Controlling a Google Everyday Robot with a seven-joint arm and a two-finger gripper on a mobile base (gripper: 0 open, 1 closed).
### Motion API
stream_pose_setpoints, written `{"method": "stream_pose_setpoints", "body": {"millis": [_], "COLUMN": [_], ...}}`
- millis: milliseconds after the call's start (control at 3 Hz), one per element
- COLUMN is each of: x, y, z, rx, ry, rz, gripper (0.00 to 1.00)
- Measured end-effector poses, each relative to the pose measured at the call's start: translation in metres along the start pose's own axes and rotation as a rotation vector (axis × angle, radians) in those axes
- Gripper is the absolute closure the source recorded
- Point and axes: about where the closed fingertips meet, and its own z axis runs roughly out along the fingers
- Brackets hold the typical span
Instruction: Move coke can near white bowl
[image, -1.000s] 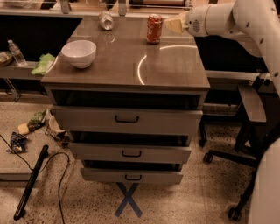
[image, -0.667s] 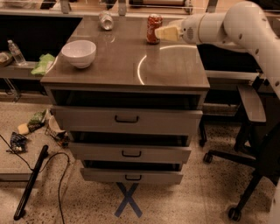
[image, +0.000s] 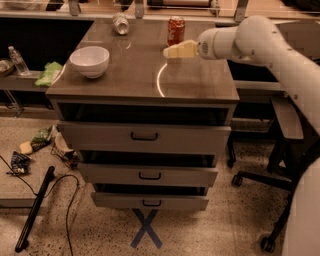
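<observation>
The coke can (image: 176, 30), red with a silver top, stands upright at the back of the brown cabinet top (image: 140, 82), right of centre. The white bowl (image: 90, 61) sits on the left part of the same top, well apart from the can. My gripper (image: 175, 51), cream-coloured at the end of the white arm (image: 260, 40), reaches in from the right. It hovers just in front of the can and slightly below it in the view, holding nothing that I can see.
A crushed silver can (image: 120, 23) lies at the back of the top, left of the coke can. A water bottle (image: 19, 60) and green cloth (image: 47, 75) lie on a shelf at left. An office chair (image: 280, 150) stands at right. Litter and a black cable (image: 35, 210) lie on the floor.
The arm has swung left and toward the front. The gripper went from the right of the coke can to just in front of it. The can and bowl have not moved.
</observation>
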Motion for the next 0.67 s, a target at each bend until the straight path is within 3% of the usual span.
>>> {"method": "stream_pose_setpoints", "body": {"millis": [333, 667], "x": [-0.008, -0.025], "y": [0.003, -0.009], "z": [0.018, 0.047], "rx": [0.008, 0.06], "ry": [-0.055, -0.135], "rz": [0.011, 0.004], "gripper": [0.0, 0.0]}}
